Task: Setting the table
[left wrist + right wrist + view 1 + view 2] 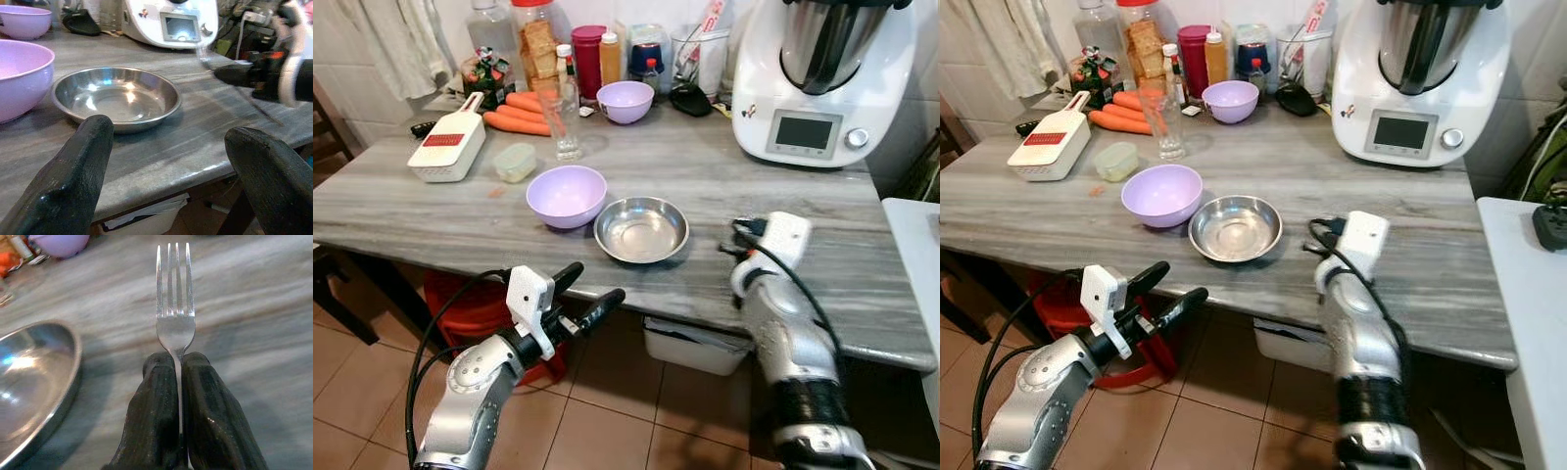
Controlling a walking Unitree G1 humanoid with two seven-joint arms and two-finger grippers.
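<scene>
The fork (pixel 175 308) sits pinched between the pressed-together fingers of your right gripper (pixel 177 363), tines pointing out over the grey table (pixel 724 176), centre-right of the head view. Just left of it you see the steel plate (pixel 641 230), touching the lilac bowl (pixel 567 195) at frame centre. Your left gripper (pixel 590 290) hangs spread open at lower left, below the table's front edge. A white kitchen machine (pixel 818 78) stands at upper right.

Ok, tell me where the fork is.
The fork is clamped in the right gripper, over the table just right of the steel dish.
</scene>
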